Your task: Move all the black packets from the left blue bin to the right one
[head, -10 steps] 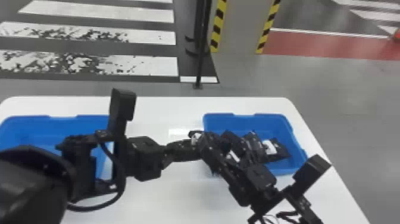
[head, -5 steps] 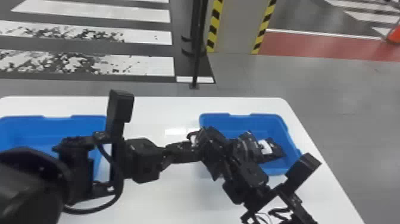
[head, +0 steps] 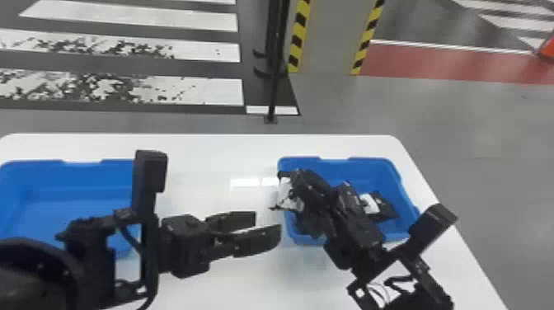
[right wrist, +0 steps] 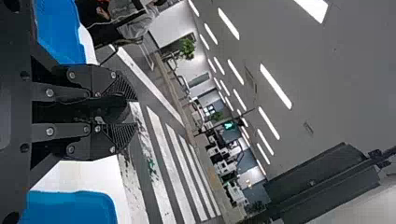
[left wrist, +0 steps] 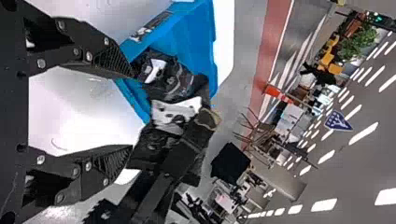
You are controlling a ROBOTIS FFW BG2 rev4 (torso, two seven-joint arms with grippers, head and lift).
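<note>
Separation has occurred between the two grippers: the left gripper [left wrist: 134, 112], which met the right one at the handover point half a second earlier, is now drawn back with its fingers spread and nothing between them. Right gripper [right wrist: 130, 112] has its fingers closed on a black packet [left wrist: 176, 112] with a white label, carried over the left side of the right bin [head: 371, 159]. Placement appears deliberate: the left arm serves the left bin [head: 35, 165], the right arm serves the right bin, and the exchange between them spares either a long reach across the table [head: 214, 150]. Holding the packet close to its destination should leave only a short move and a release. Other packets [head: 379, 206] lie inside the right bin, one showing a white label. Obstructions noted: the left fingers remain near the packet and should withdraw further before the right arm swings; the right bin's rim could snag the packet's loose edge if it is carried low. Contents of the left bin cannot be fully verified, as the left arm covers part of it. Beyond the table stands a black post [head: 275, 78], judged no hindrance.
</note>
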